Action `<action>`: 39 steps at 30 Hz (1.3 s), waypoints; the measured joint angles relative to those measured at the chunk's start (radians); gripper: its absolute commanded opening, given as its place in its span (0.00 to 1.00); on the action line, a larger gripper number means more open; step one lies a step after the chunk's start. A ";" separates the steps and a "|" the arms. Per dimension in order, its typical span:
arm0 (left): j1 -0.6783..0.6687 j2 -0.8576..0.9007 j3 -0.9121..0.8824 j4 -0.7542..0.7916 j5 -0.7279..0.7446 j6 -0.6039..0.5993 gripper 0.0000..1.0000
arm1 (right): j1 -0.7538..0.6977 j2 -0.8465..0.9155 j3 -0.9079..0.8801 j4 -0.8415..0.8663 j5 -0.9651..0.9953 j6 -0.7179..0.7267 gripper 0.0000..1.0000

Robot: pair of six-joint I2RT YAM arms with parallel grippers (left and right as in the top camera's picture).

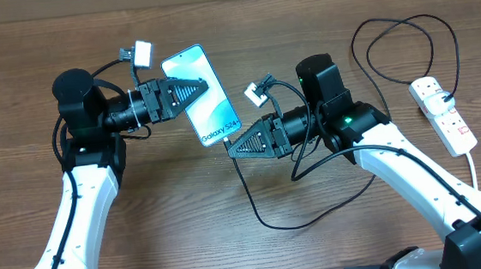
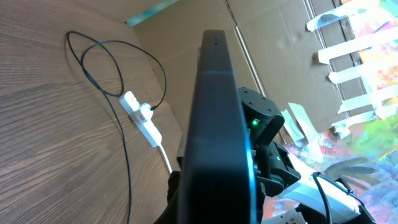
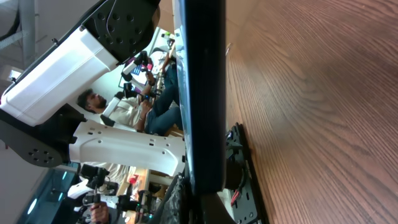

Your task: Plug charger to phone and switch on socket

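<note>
Overhead, your phone [image 1: 208, 107] sits slanted between the two arms with its screen lit, and the left gripper [image 1: 192, 89] is clamped on its upper long edge. At the phone's lower end the right gripper [image 1: 234, 145] is pinched on the charger [image 1: 260, 219] — the plug tip itself is just visible. The socket [image 1: 443, 114] lies well apart, near the table's [image 1: 335, 247] right edge.
</note>
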 measured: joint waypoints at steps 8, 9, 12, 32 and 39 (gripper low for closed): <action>-0.011 0.000 0.000 0.000 0.001 0.000 0.04 | 0.013 0.000 0.000 0.008 0.011 0.001 0.04; -0.012 0.000 0.000 0.000 0.001 0.000 0.04 | 0.014 0.000 0.000 0.008 0.015 0.000 0.04; -0.013 0.000 0.000 0.000 0.000 0.000 0.04 | 0.014 0.000 0.000 0.008 0.021 0.000 0.04; -0.014 0.001 0.003 0.005 0.041 0.070 0.04 | -0.039 0.000 -0.003 0.013 0.034 -0.001 0.04; -0.014 0.005 0.003 0.004 0.047 0.087 0.04 | -0.052 0.000 -0.003 0.011 0.032 -0.001 0.04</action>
